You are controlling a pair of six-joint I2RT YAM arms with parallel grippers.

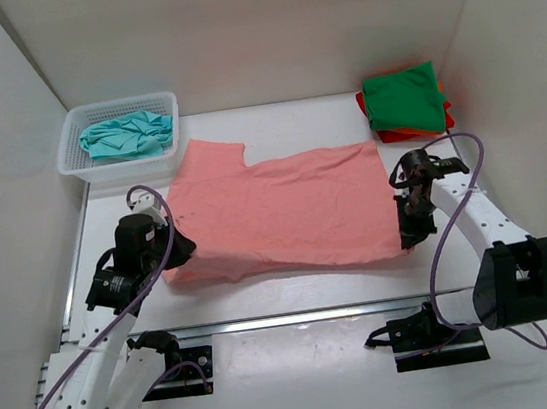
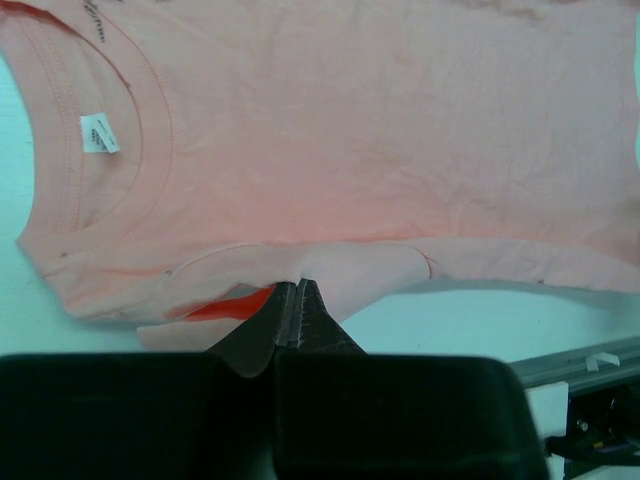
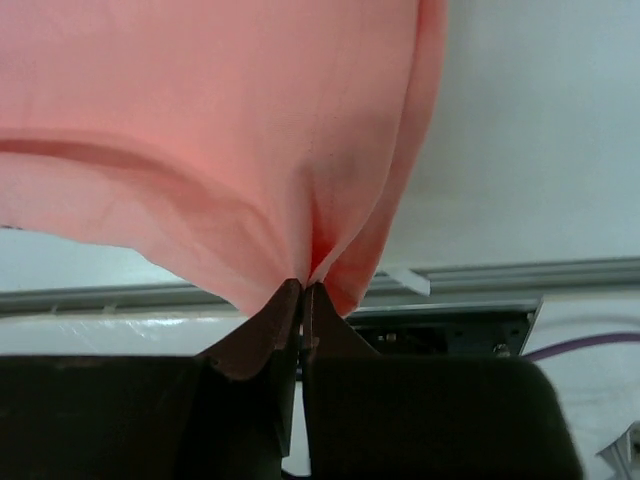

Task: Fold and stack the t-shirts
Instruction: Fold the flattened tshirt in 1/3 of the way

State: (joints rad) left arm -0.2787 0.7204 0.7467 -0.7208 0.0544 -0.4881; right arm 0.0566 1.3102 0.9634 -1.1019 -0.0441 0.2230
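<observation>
A salmon pink t-shirt lies spread across the middle of the table, its near edge lifted. My left gripper is shut on its near left edge, by the collar with a white label. My right gripper is shut on its near right corner, and the cloth hangs bunched from the jaws. A teal t-shirt lies crumpled in the white basket. A folded green t-shirt tops a stack over orange and red ones at the back right.
White walls close in the table on the left, back and right. A metal rail runs along the near edge. Purple cables loop round both arms.
</observation>
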